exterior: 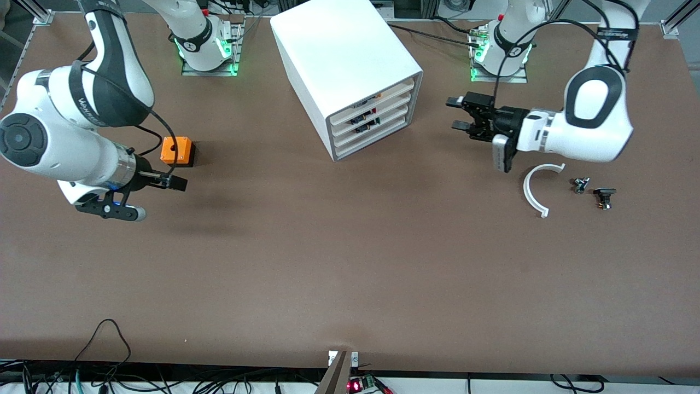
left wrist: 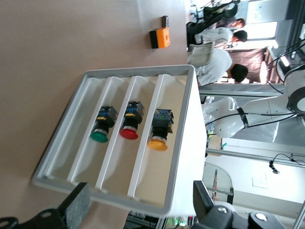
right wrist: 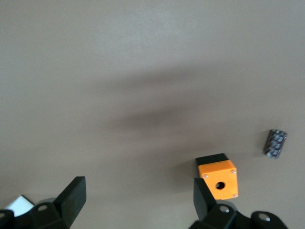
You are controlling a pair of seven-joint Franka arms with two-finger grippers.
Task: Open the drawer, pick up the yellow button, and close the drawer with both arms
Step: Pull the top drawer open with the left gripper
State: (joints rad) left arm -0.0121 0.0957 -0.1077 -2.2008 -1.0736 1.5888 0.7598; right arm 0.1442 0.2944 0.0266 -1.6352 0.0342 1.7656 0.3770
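Note:
The white cabinet (exterior: pixel 339 49) stands at the middle of the table's robot side. Its topmost drawer (exterior: pixel 395 91) sits flush with the three below. In the left wrist view the button (left wrist: pixel 158 129), with its orange-yellow cap, lies in that top drawer (left wrist: pixel 174 176). My left gripper (exterior: pixel 454 114) is open and empty, in front of the drawers and apart from them; it also shows in the left wrist view (left wrist: pixel 140 210). My right gripper (exterior: pixel 178 183) is open and empty over the table beside the orange cube (exterior: pixel 177 151); it also shows in the right wrist view (right wrist: pixel 138 202).
A red button (left wrist: pixel 131 124) and a green button (left wrist: pixel 102 126) lie in lower drawers. A small black ribbed block (right wrist: pixel 275 143) lies near the orange cube (right wrist: pixel 218 179). A white curved piece (exterior: pixel 533 191) and two small dark parts (exterior: pixel 581 185) (exterior: pixel 604 197) lie under the left arm.

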